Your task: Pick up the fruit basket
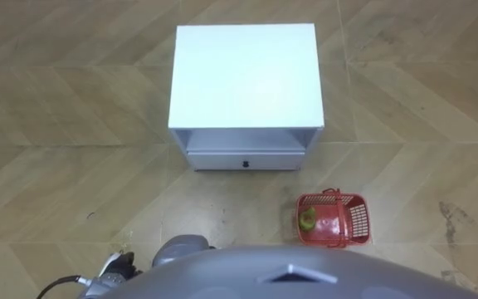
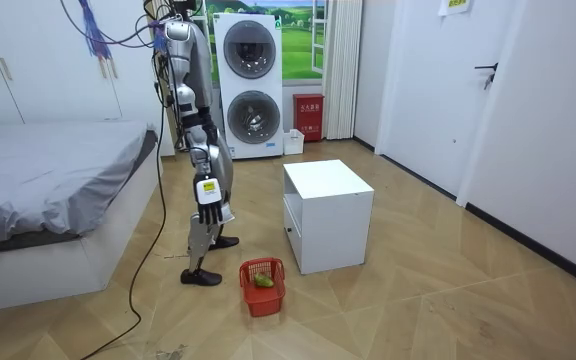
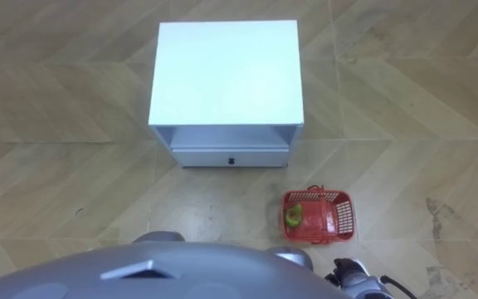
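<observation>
Room view showed the basket (image 2: pixel 262 285) on the floor (image 2: pixel 418 300), front-right, well below the nearer right hand (image 2: pixel 208 203); couldn't tell whether that hand was wide or curled.

The room is brightly and evenly lit from overhead. The top of the white cabinet (image 1: pixel 245 75) is washed pale by glare, its open shelf is left shaded, and a soft sheen is thrown across the wooden floor (image 1: pixel 56 124)

No legible text, perhaps lettering on red box (image 2: pixel 309 112)
</observation>
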